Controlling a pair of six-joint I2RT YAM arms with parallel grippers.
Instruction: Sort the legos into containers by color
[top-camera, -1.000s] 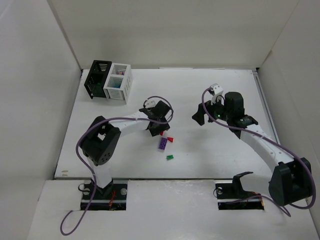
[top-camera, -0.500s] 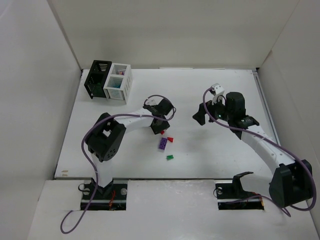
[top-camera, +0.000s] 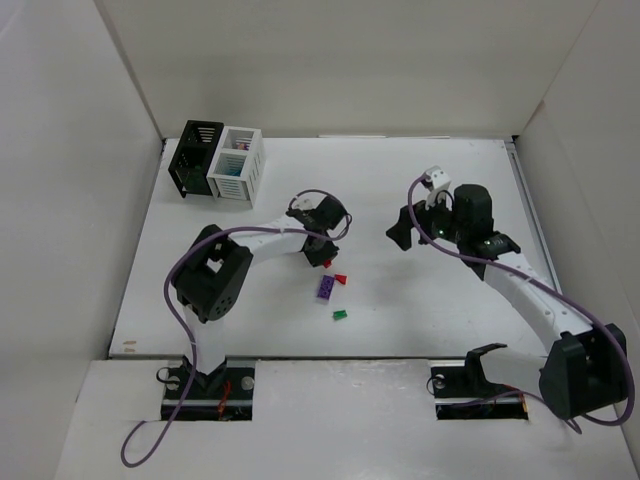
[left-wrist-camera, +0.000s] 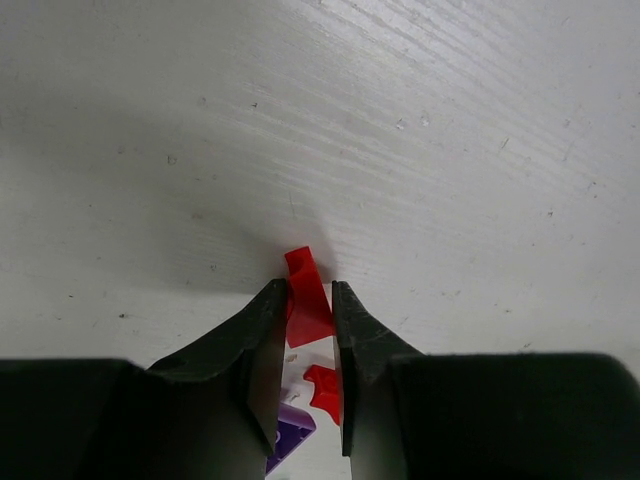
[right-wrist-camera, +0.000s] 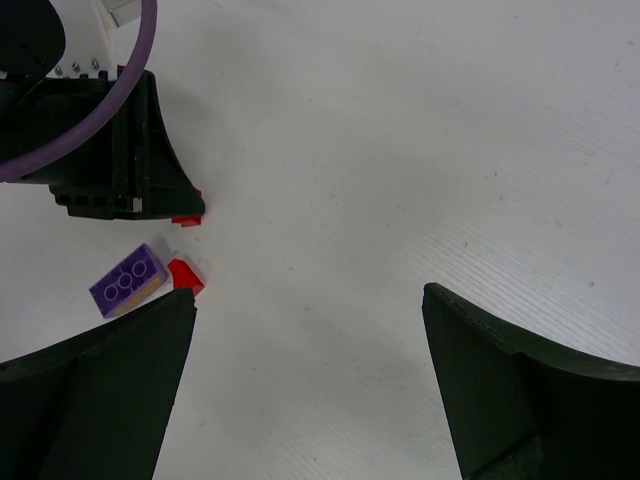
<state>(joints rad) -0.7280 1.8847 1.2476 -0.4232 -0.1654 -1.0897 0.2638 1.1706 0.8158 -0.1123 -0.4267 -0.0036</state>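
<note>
My left gripper (left-wrist-camera: 310, 292) is shut on a small red lego (left-wrist-camera: 300, 266), held low at the table surface; in the top view it (top-camera: 320, 252) is at mid-table. Just in front of its fingers lie a red wedge (left-wrist-camera: 325, 390) and a purple brick (left-wrist-camera: 287, 438). The top view shows the red wedge (top-camera: 340, 279), the purple brick (top-camera: 326, 288) and a green lego (top-camera: 340, 315) on the table. The black bin (top-camera: 195, 157) and the white bin (top-camera: 238, 166) stand side by side at the back left. My right gripper (right-wrist-camera: 308, 293) is open and empty, above bare table to the right.
White walls enclose the table on the left, back and right. The white bin holds several small legos. The right wrist view shows my left gripper (right-wrist-camera: 120, 150), the purple brick (right-wrist-camera: 127, 280) and the red wedge (right-wrist-camera: 185, 275) at its left.
My left arm has barely moved and its gripper has closed on the red lego. My right arm has barely moved.
</note>
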